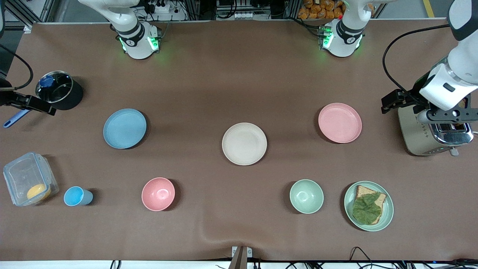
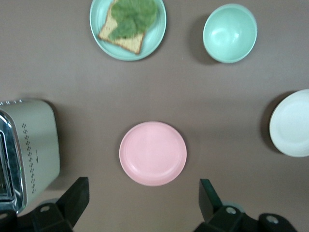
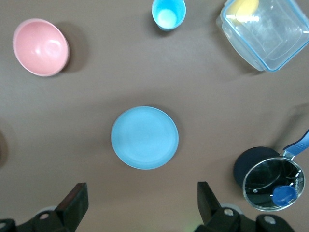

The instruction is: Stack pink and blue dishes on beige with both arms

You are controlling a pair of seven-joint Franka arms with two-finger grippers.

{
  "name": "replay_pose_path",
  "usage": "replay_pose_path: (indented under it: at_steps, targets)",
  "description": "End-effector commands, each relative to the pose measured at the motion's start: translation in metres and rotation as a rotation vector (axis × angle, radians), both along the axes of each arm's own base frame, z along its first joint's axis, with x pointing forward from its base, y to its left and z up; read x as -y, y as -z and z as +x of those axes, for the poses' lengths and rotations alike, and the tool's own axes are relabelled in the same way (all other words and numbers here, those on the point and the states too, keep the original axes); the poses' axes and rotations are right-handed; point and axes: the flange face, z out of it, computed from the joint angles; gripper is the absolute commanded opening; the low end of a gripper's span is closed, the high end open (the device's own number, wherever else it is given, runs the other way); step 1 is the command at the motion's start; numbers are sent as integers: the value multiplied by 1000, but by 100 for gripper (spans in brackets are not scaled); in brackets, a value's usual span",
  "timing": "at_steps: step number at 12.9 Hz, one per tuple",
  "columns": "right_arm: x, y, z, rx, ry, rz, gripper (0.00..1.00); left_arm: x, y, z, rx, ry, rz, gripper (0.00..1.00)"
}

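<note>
The beige plate (image 1: 244,144) lies at the table's middle with nothing on it, and its edge shows in the left wrist view (image 2: 291,123). The pink plate (image 1: 340,123) lies toward the left arm's end, the blue plate (image 1: 124,128) toward the right arm's end. My left gripper (image 2: 142,199) hangs open high above the table, close beside the pink plate (image 2: 152,153), holding nothing. My right gripper (image 3: 143,199) hangs just as high and open beside the blue plate (image 3: 144,137), also with nothing in it.
A toaster (image 1: 433,136) stands at the left arm's end. Nearer the front camera sit a green plate with bread and a leaf (image 1: 368,206), a green bowl (image 1: 306,196), a pink bowl (image 1: 158,194), a blue cup (image 1: 76,196) and a clear box (image 1: 29,179). A black pot (image 1: 59,89) stands near the blue plate.
</note>
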Motion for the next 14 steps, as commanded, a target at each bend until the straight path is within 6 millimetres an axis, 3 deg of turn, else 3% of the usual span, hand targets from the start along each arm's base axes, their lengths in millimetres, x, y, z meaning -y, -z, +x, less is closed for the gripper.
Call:
replay_pose_path:
  at_steps: [1,3,6,7,9,10,12,13,14]
  targets:
    - [43,50,6,-51,-2,120,100,-2,27,8,-86,16,24,100]
    - [62,85,11,-87,-38,140,100,-5,33,11,-98,12,24,100]
    - [74,148,-15,-41,-109,143,100,-9,37,10,-107,27,22,100]
    - [74,166,-19,-43,-124,146,100,-13,51,13,-131,39,20,100]
    - [74,203,-27,-21,-199,147,100,-27,111,29,-184,16,4,100]
    - [74,226,-31,-18,-233,148,100,-29,132,32,-189,27,-2,100]
    - [74,266,-36,-35,-260,154,100,-31,181,23,-186,22,-5,100]
    - [74,283,-35,-53,-276,162,100,-49,212,15,-155,23,-14,100]
    - [72,303,-35,-76,-293,173,100,-51,242,5,-134,36,-26,100]
